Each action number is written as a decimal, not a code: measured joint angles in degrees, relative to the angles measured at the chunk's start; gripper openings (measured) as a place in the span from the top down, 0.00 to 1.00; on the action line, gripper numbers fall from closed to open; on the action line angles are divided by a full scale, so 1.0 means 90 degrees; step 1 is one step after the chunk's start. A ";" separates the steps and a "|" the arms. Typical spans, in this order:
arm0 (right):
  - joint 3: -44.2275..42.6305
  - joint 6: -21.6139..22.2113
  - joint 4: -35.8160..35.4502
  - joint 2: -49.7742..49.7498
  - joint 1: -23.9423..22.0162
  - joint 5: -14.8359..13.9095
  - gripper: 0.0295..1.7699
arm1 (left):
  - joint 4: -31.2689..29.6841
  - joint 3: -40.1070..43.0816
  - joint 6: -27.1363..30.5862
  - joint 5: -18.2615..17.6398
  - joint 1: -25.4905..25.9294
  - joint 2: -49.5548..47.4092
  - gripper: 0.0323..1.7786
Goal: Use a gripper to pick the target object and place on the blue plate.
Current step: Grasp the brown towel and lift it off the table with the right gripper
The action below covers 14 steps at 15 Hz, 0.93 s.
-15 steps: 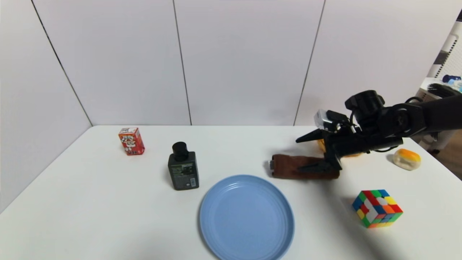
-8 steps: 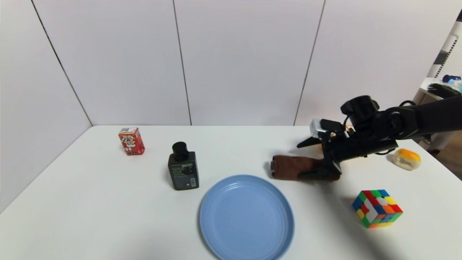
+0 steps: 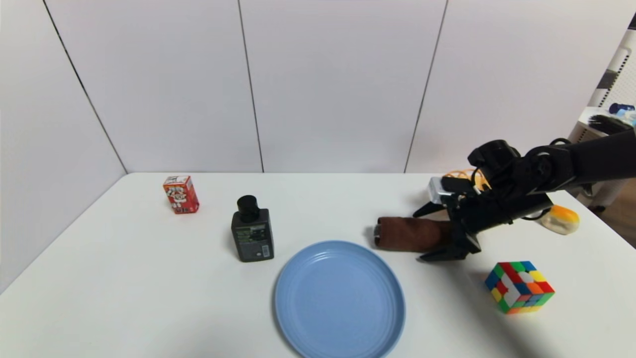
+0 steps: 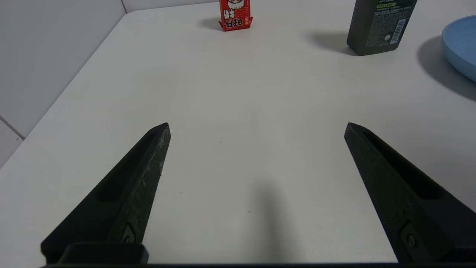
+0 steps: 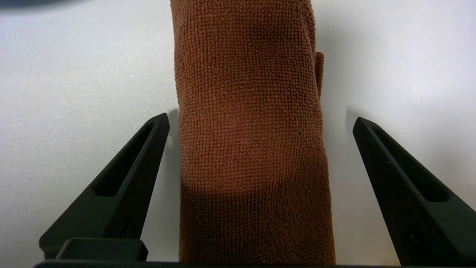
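Observation:
The target object, a brown fuzzy towel roll (image 3: 407,233), lies on the white table just behind and right of the blue plate (image 3: 339,298). My right gripper (image 3: 420,236) reaches in from the right and is open, down around the roll's right end. One finger is behind the roll and one in front. In the right wrist view the towel (image 5: 245,56) runs between the spread fingers of the right gripper (image 5: 260,119), nearer one finger, with bare table on the other side. My left gripper (image 4: 256,125) hangs open over bare table, outside the head view.
A black bottle (image 3: 252,233) stands left of the plate and a red carton (image 3: 181,194) at the far left. A coloured cube (image 3: 519,287) sits front right. A yellow-orange item (image 3: 560,219) and an orange basket (image 3: 459,174) lie behind the right arm.
My right gripper has come down and toward the front; its fingers, which hung above the towel, now straddle it at table level. The opening has stayed as wide.

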 joint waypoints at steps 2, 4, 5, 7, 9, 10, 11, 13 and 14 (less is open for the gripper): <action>-0.0011 0.0004 0.0005 0.0007 0.0000 -0.0024 0.04 | 0.0000 0.0000 0.0001 -0.0001 0.0000 0.0000 0.05; -0.0020 0.0004 0.0007 0.0024 -0.0001 -0.0024 0.04 | 0.0000 0.0000 0.0001 0.0000 0.0000 0.0000 0.05; -0.0027 0.0007 0.0005 0.0034 -0.0001 -0.0022 0.04 | 0.0000 0.0000 0.0000 -0.0001 0.0000 0.0000 0.05; -0.0085 0.0016 0.0009 0.0058 -0.0001 -0.0024 0.14 | 0.0000 0.0000 0.0000 -0.0001 0.0000 0.0000 0.05; -0.0110 0.0024 0.0009 0.0073 -0.0001 -0.0031 0.33 | 0.0000 0.0000 0.0001 -0.0001 0.0000 0.0000 0.05; -0.0115 0.0024 0.0012 0.0083 -0.0001 -0.0027 0.41 | 0.0000 0.0000 0.0001 0.0000 0.0000 0.0000 0.05; -0.0118 0.0022 0.0012 0.0083 -0.0001 -0.0024 0.47 | 0.0003 0.0000 0.0001 0.0000 0.0000 0.0000 0.05; -0.0119 0.0016 0.0007 0.0083 -0.0001 -0.0022 0.58 | 0.0000 0.0000 0.0001 0.0000 0.0000 0.0000 0.05; -0.0119 0.0019 0.0009 0.0073 -0.0001 -0.0012 0.78 | 0.0000 0.0000 0.0001 -0.0001 0.0000 0.0000 0.05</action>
